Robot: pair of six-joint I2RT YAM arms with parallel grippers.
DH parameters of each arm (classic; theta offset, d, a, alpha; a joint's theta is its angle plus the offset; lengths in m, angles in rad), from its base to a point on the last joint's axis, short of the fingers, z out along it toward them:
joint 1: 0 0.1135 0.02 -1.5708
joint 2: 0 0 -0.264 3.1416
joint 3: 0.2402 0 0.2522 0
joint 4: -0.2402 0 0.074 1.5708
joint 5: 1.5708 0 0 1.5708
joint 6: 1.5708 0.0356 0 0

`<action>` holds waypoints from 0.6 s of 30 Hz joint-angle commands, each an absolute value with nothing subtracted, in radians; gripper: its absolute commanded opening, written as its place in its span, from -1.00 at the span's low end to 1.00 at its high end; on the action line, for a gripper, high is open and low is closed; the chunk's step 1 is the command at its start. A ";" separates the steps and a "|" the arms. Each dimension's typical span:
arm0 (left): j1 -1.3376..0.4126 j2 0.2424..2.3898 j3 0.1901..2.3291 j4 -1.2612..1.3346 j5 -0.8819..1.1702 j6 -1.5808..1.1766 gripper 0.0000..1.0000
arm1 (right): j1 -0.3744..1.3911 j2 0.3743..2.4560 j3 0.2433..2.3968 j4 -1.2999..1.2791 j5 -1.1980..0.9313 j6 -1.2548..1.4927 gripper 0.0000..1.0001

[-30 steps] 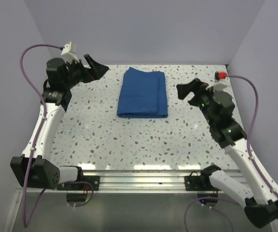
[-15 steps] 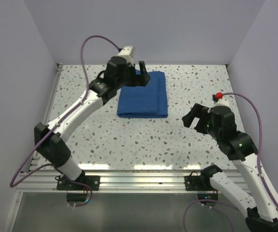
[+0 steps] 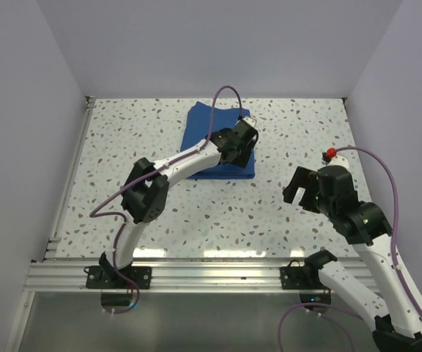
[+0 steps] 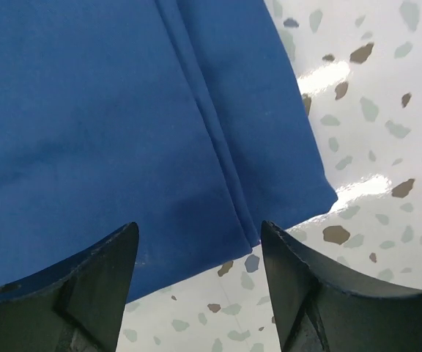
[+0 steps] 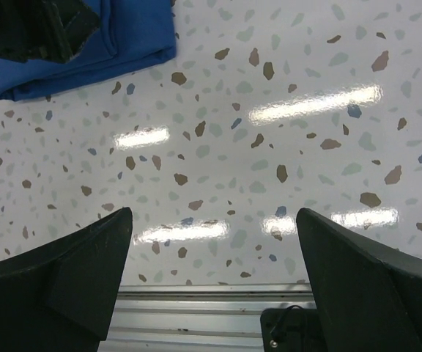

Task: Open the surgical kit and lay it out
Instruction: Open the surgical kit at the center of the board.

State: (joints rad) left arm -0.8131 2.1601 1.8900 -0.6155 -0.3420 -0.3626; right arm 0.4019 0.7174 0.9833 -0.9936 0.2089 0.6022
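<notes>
The surgical kit is a folded royal-blue cloth bundle lying flat at the middle back of the speckled table. No steel tray, tweezers, scissors or forceps show. My left gripper hangs over the bundle's near right corner, open and empty. In the left wrist view the cloth fills the upper left, with a fold seam running down to its edge between my open fingertips. My right gripper is open and empty, to the right of the bundle and nearer. The right wrist view shows the cloth at its top left.
An aluminium rail runs along the table's near edge and also shows in the right wrist view. Lavender walls close the left, back and right sides. The left arm's elbow and purple cable lie over the table's left middle.
My left arm swung from the far left corner across to the bundle's near right corner. My right gripper drew back from beside the bundle toward the near right.
</notes>
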 commanded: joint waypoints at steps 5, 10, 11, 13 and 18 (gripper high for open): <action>-0.819 2.223 1.965 -0.624 -0.362 -0.324 0.40 | 0.402 0.726 0.999 -1.017 0.261 0.603 0.96; -0.824 2.324 2.037 -0.682 -0.394 -0.318 0.39 | 0.403 0.735 0.986 -1.008 0.261 0.601 0.96; -0.824 2.341 2.080 -0.701 -0.397 -0.316 0.38 | 0.403 0.738 0.982 -1.006 0.256 0.601 0.96; -0.825 2.373 2.109 -0.730 -0.394 -0.311 0.36 | 0.403 0.741 0.973 -1.000 0.253 0.607 0.96; -0.828 2.375 2.085 -0.733 -0.405 -0.313 0.15 | 0.403 0.746 0.954 -0.980 0.250 0.618 0.96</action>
